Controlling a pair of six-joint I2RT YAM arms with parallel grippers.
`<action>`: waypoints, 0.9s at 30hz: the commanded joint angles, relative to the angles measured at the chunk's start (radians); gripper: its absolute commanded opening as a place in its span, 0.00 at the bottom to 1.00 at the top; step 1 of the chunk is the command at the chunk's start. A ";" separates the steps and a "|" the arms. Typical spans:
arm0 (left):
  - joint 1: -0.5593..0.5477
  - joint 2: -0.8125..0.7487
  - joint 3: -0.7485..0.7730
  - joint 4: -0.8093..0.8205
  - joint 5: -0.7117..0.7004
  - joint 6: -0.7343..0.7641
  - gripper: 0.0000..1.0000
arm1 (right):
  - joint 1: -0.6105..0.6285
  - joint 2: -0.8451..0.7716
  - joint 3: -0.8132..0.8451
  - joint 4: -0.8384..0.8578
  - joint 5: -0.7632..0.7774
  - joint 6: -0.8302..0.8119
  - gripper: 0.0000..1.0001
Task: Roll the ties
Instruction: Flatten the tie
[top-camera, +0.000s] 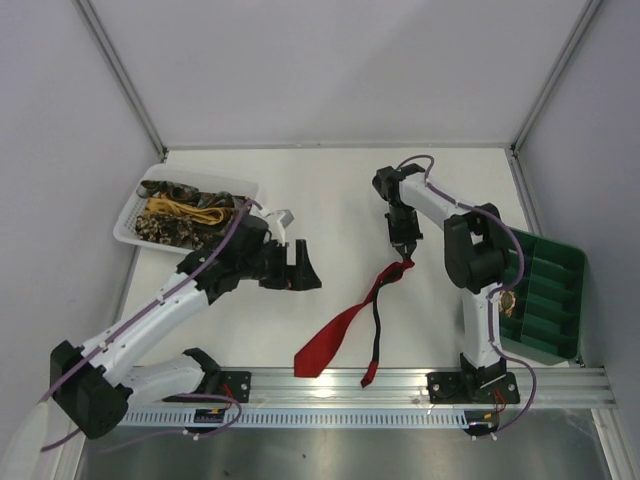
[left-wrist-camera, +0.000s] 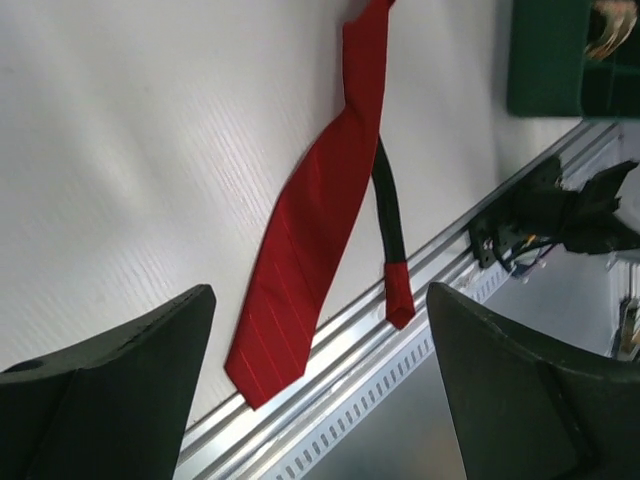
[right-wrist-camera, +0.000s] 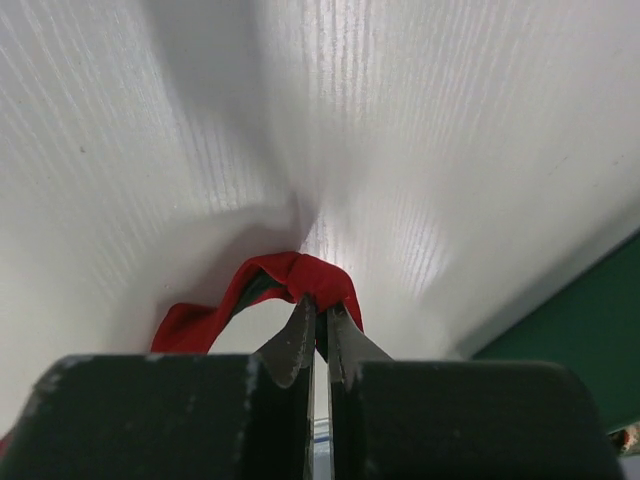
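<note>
Down at the near edge, the metal rail (top-camera: 400, 381) runs across in front of both arm bases. The red tie (top-camera: 326, 343) has its wide pointed end lying right at that rail, just overlapping it in the left wrist view (left-wrist-camera: 300, 260). Beside it, the narrow tail shows its dark backing and finishes in a small red tip at the rail too.

Following the tie away from the rail, both lengths angle up across the white counter (top-camera: 330, 200) and meet in a fold. There the right arm (top-camera: 470, 250) reaches down, and its jaws are closed tight on that fold. The right wrist view confirms it: red cloth (right-wrist-camera: 300, 277) bunched at the very tips, with the two fingers pressed together.

Over on the left, the left arm (top-camera: 170, 300) stretches out with its jaws spread wide and holding nothing. They sit to the left of the tie, apart from it. From its wrist camera, the two dark fingers (left-wrist-camera: 110, 390) frame the tie's wide end.

Off to the right, the green tray (top-camera: 560, 262) sits at the counter's edge. A brown-gold bundle (top-camera: 507, 303) is at its left side, half hidden by the arm.

Farthest back on the left, the white basket (top-camera: 128, 222) holds more ties: a yellow one (top-camera: 185, 210) and brown patterned ones (top-camera: 165, 232).
</note>
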 joint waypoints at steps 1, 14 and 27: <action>-0.132 0.087 0.077 0.006 -0.092 0.032 0.94 | -0.040 -0.030 0.067 -0.035 -0.061 -0.075 0.00; -0.516 0.518 0.190 0.121 -0.559 0.179 1.00 | -0.117 -0.071 0.032 0.014 -0.172 -0.073 0.00; -0.522 0.650 0.165 0.219 -0.050 0.291 0.18 | -0.134 -0.115 0.038 0.042 -0.127 -0.055 0.00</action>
